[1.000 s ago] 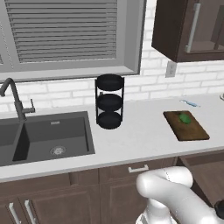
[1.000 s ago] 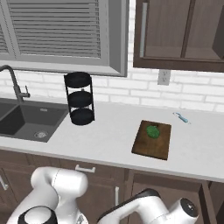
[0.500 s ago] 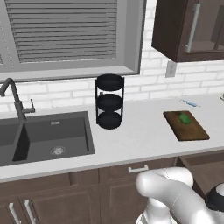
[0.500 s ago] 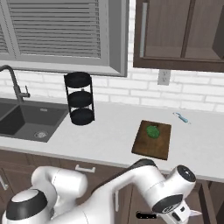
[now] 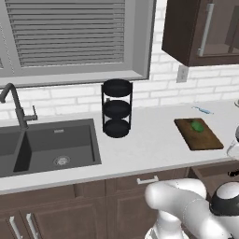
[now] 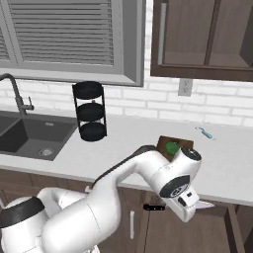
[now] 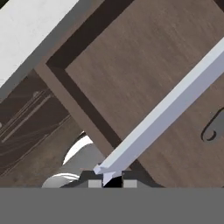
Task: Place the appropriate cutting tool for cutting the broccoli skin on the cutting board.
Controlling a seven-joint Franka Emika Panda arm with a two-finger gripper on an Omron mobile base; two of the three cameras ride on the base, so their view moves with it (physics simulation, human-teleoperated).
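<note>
A: Where is the cutting board [image 5: 198, 134]?

B: It lies flat on the white counter [image 5: 144, 144], a dark-brown slab. The broccoli [image 5: 197, 126] sits on the board's rear half, a small green lump touching the wood.

A: What else is near the board?

B: A small pale-blue tool [image 5: 203, 110] lies on the counter just behind the board, close to the brick wall and apart from the board. The black three-tier rack [image 5: 116, 114] stands well to the left of the board, and the sink [image 5: 51, 144] is further left still.

A: And the gripper [image 6: 190, 206]?

B: In the right base view it hangs below the board, lower than the counter's front edge and over the open drawer. The white arm crosses in front of the board there and hides its near part.

A: What are the fingers doing?

B: They are clamped on a knife [image 6: 154, 207]. Its black handle sticks out on the side away from the board's right edge, and the pale blade points out the other way. In the hand view the blade runs from between the finger tips up to the far corner, across the wood panel.

A: Is the knife touching the board?

B: No, it is well below the board, held in the air.
</note>
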